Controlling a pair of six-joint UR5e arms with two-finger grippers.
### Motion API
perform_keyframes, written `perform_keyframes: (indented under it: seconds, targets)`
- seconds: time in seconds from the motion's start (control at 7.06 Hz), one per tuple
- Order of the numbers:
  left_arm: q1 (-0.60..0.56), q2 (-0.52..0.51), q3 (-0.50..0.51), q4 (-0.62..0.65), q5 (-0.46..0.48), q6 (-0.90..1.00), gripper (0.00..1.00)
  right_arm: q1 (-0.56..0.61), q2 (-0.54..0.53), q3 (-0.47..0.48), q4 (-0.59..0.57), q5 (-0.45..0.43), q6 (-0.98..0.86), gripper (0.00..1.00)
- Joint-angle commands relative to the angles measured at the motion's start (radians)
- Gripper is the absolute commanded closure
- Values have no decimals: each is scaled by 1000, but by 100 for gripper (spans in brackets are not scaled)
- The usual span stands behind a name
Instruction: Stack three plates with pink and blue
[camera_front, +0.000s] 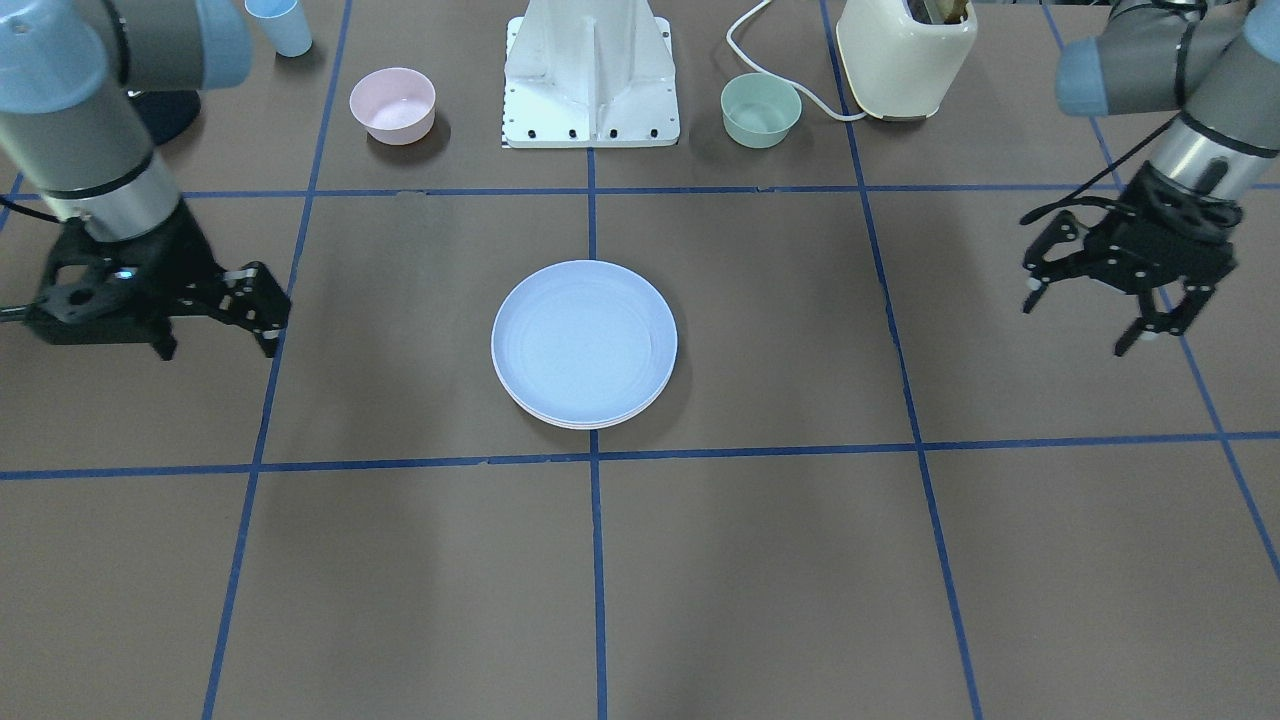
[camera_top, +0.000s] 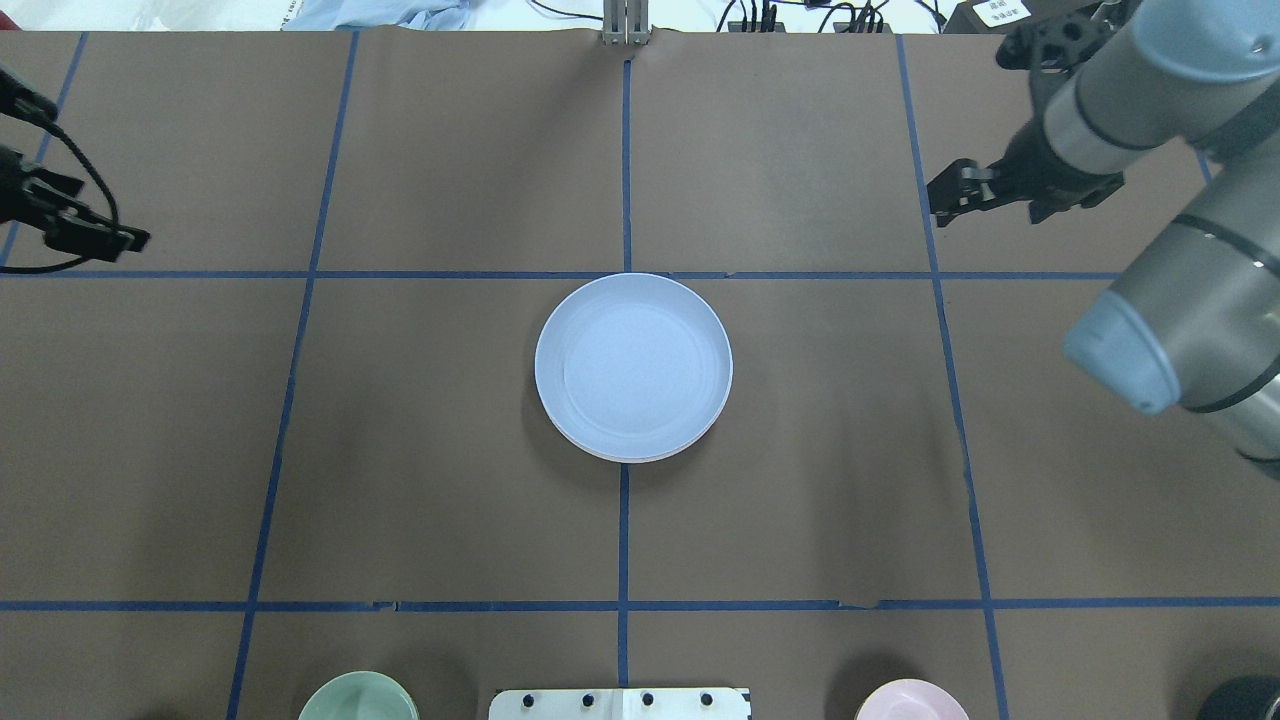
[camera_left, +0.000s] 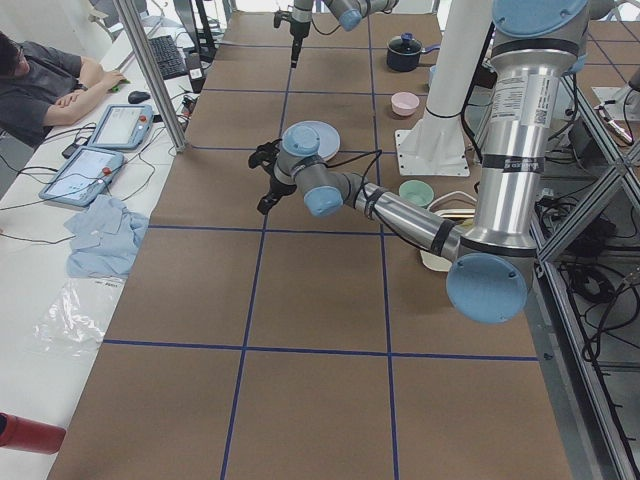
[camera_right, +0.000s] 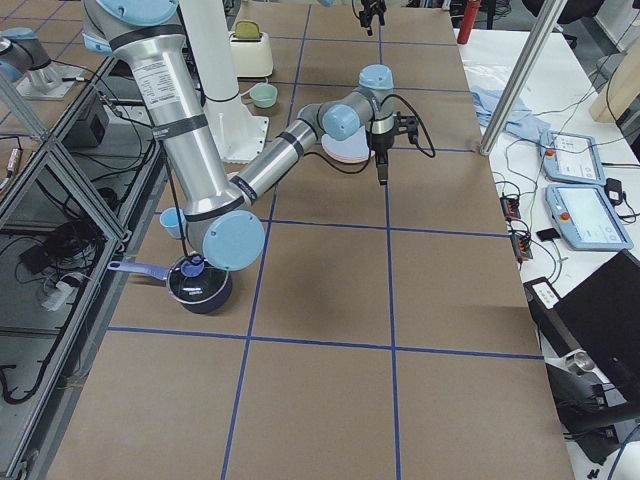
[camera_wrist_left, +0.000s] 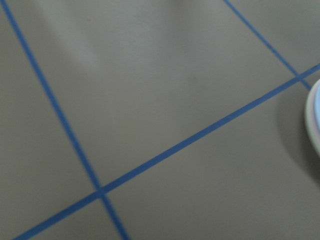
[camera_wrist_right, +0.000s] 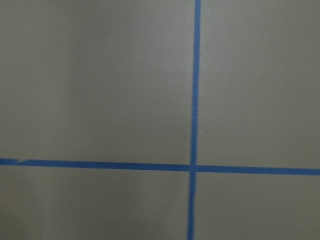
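Observation:
A stack of plates stands at the table's middle, with the pale blue plate (camera_front: 583, 338) (camera_top: 633, 362) on top. Thin pale rims of lower plates (camera_front: 585, 424) show under its near edge; I cannot tell their colours there. A pinkish rim (camera_right: 350, 155) shows in the exterior right view. My left gripper (camera_front: 1078, 325) is open and empty, hovering well to the stack's side. My right gripper (camera_front: 278, 318) (camera_top: 940, 195) is open and empty, off to the other side. The left wrist view shows only the stack's edge (camera_wrist_left: 314, 117).
A pink bowl (camera_front: 392, 103), a green bowl (camera_front: 760, 108), a cream toaster (camera_front: 905, 55) with its cord and a blue cup (camera_front: 280, 25) stand beside the white robot mount (camera_front: 592, 75). A dark pot (camera_right: 200, 285) sits near the base. An operator (camera_left: 45, 85) sits past the far edge.

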Motion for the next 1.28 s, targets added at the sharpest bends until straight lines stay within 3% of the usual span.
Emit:
perform_keyframes:
  seconds: [0.0, 0.28, 0.43, 0.71, 0.99, 1.13]
  targets:
    - [-255, 6, 9, 249, -6, 389, 0, 204, -107, -38, -26, 115, -375, 0]
    - [-328, 63, 11, 341, -5, 410, 0, 367, -215, -79, -35, 207, -645, 0]
    - [-336, 80, 47, 341, -3, 410, 0, 437, -296, -81, -25, 253, -676, 0]
    - [-423, 100, 86, 347, -17, 398, 0, 566, -440, -78, -20, 261, -766, 0]
    - [-436, 105, 159, 348, -220, 396, 0, 568, -540, -70, -18, 252, -767, 0]
    - [-434, 111, 184, 355, -221, 386, 0, 568, -539, -68, -17, 253, -765, 0]
